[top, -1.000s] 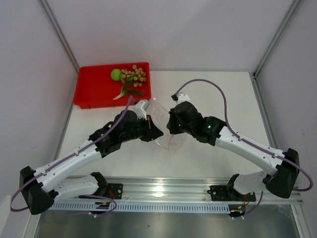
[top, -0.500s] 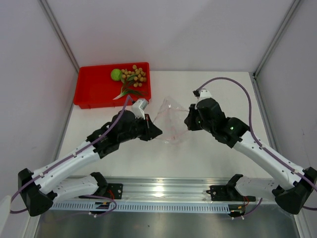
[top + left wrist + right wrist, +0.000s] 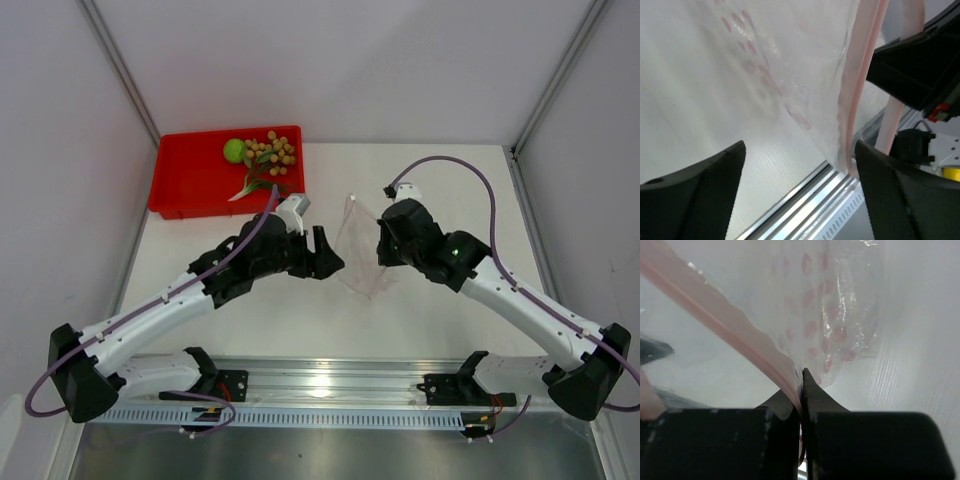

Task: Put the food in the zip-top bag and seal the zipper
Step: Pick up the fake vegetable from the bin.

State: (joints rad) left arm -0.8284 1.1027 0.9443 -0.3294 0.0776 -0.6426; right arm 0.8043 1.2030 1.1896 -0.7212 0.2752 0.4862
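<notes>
The clear zip-top bag [image 3: 358, 250] hangs crumpled over the middle of the table, held by one side of its pinkish zipper [image 3: 725, 315]. My right gripper [image 3: 384, 240] is shut on that strip, and the jaws [image 3: 802, 385] pinch it tight. Just left of the bag, my left gripper [image 3: 329, 255] stands open with nothing between its fingers. In the left wrist view the bag [image 3: 790, 75] and its zipper [image 3: 860, 85] hang beyond the open left gripper [image 3: 800, 192]. The lime-green fruit [image 3: 234, 150], the bunch of tan-brown fruits [image 3: 274, 150] and the green leaves [image 3: 258, 184] lie in the red tray [image 3: 185, 185].
The red tray sits at the table's back left corner. An aluminium rail [image 3: 330, 385] with both arm bases runs along the near edge. White walls with metal posts [image 3: 120, 65] close in the table at left, back and right.
The left gripper has let go of the bag and opened. The right gripper, still shut on the zipper, has carried the bag to the right, where it now hangs from that gripper alone.
</notes>
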